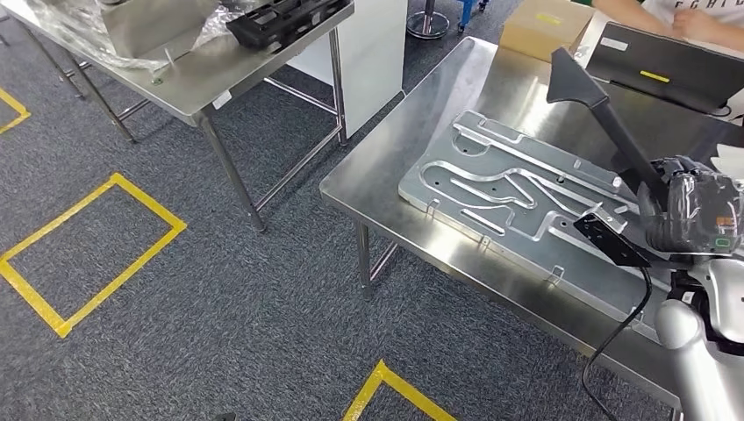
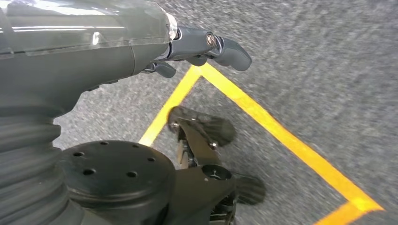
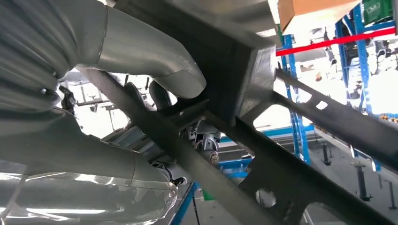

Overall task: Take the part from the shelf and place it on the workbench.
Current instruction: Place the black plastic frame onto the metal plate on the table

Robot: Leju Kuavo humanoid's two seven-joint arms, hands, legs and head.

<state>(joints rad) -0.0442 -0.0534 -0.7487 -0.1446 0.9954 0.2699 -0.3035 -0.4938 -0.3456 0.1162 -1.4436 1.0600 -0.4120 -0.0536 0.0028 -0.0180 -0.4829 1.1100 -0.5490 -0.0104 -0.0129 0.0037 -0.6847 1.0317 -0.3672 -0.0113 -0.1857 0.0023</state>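
The right hand (image 1: 693, 210) gripped the part (image 1: 605, 114) — a dark, long-armed bracket — and held it over the workbench (image 1: 412, 149), above the grooved aluminium plate (image 1: 518, 189) that lay there. In the right wrist view the thumb (image 3: 150, 56) and darker fingers (image 3: 159, 96) were wrapped around one of the bracket's bars, so the grasp looked firm but sat at one end of a long piece. The left hand (image 2: 206, 47) hung over the carpet near a yellow floor line (image 2: 263, 117), holding nothing, its fingers loosely curled.

The chief risk was leverage: held by one end, the bracket could twist in the grasp as it came down, and its far tip might strike the plate or scrape along its grooves. A cardboard box (image 1: 544, 26), a laptop (image 1: 667, 66) and a person's arm (image 1: 667, 13) lay beyond the tip — a swing that way could knock them. The black cable (image 1: 627, 324) below the wrist might also snag on the table edge.
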